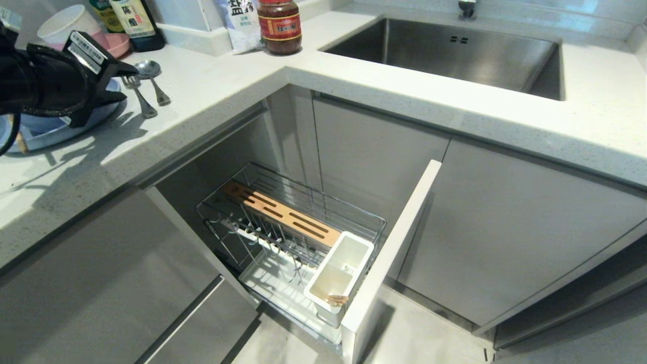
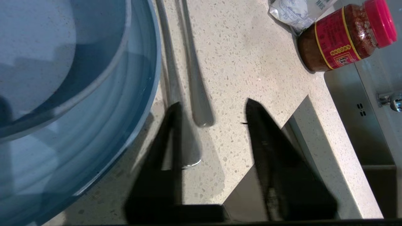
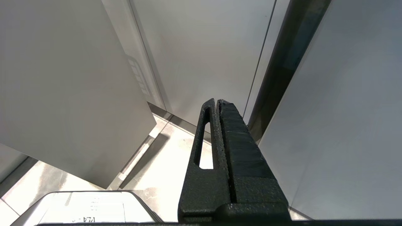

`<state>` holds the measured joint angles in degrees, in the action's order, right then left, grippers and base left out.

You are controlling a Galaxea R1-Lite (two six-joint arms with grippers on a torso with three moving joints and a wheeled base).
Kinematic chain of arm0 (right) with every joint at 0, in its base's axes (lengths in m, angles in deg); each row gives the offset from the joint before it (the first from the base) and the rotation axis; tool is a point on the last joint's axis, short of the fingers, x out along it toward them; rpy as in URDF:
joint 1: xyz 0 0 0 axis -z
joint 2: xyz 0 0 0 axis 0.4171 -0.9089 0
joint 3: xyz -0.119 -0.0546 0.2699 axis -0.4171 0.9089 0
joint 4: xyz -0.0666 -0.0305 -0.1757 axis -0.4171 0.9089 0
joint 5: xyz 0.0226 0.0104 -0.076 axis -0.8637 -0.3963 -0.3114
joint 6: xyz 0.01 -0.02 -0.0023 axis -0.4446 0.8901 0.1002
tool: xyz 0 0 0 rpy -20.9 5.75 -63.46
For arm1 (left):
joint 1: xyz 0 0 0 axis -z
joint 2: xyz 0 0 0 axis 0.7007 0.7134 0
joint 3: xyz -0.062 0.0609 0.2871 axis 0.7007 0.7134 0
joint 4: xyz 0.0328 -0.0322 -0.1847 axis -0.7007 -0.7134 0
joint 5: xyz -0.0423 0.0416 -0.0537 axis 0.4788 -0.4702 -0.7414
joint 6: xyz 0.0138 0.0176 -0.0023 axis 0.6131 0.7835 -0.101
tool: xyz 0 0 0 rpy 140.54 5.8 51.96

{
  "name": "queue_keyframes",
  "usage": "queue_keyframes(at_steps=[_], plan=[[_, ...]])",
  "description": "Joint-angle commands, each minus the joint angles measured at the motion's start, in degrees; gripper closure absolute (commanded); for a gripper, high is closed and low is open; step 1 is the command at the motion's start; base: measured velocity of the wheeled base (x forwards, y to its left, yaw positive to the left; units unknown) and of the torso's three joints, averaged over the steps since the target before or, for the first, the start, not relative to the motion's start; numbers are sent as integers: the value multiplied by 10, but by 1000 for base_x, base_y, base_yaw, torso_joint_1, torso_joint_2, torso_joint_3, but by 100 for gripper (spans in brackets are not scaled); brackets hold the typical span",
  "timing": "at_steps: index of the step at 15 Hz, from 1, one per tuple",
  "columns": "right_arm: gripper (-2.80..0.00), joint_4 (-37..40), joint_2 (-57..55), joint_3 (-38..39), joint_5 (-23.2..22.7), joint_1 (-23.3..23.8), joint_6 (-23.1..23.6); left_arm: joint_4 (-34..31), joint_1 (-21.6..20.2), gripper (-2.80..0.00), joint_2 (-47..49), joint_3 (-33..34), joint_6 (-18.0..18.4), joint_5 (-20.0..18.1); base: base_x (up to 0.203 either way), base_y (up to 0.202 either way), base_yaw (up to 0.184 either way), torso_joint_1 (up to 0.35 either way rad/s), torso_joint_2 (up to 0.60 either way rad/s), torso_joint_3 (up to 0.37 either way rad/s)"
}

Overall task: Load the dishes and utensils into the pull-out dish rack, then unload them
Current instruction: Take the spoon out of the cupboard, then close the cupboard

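Though spread roughly halfway, grips nothing with the left claw (image 2: 213, 103). Hangs low over the left end of the worktop (image 1: 217, 91), tips pointing to the right. Straddles two metal handles as seen from the wrist. Covers the longer handle, nearer the plate, with one finger (image 2: 171, 141) and leaves the shorter handle's end in the gap. Cannot tell whether that finger touches metal.

Shows fork (image 1: 139, 96) and spoon (image 1: 154, 83) lying side by side on the worktop, heads toward the back wall, fork the closer to the light-blue plate (image 1: 55, 135). Keeps the blue-grey bowl (image 2: 47, 47) sitting on that plate, at the worktop's far left, partly behind the arm.

Down below, has the dish rack (image 1: 303, 202) pulled out of the corner cabinet. Carries a slotted wooden strip (image 1: 280, 215) along the far side of the wire basket, a white cup (image 1: 338, 275) at the front end against the pale front panel (image 1: 394, 242), and a white drip tray (image 1: 273, 288) underneath.

Farther back, finds a red-lidded jar (image 1: 279, 25) at the worktop's corner, beside the steel sink (image 1: 455, 55).

Out of the head view, pins the right claw (image 3: 218, 102) fully closed, fingers pressed together on nothing, low beside the grey cabinet doors (image 3: 62, 78) and above the floor.
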<state>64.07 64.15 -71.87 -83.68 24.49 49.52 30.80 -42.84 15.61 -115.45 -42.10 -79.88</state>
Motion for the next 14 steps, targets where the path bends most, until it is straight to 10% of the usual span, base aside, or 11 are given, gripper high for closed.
queue_keyframes(at_steps=[1, 8, 9, 14], plan=[[0, 0, 2, 1, 0, 0, 0, 0, 0, -280, -3, -1, -3, 0, 0, 0, 0, 0, 0, 0], [0, 0, 2, 1, 0, 0, -1, -3, 1, -280, -61, -1, -3, 1, 0, 0, 0, 0, 0, 0], [0, 0, 2, 1, 0, 0, 0, -4, 6, 0, -79, 4, -2, 3, 0, 0, 0, 0, 0, 0], [0, 0, 2, 1, 0, 0, -1, -10, 39, 0, -144, 12, 3, 7, 0, 0, 0, 0, 0, 0]])
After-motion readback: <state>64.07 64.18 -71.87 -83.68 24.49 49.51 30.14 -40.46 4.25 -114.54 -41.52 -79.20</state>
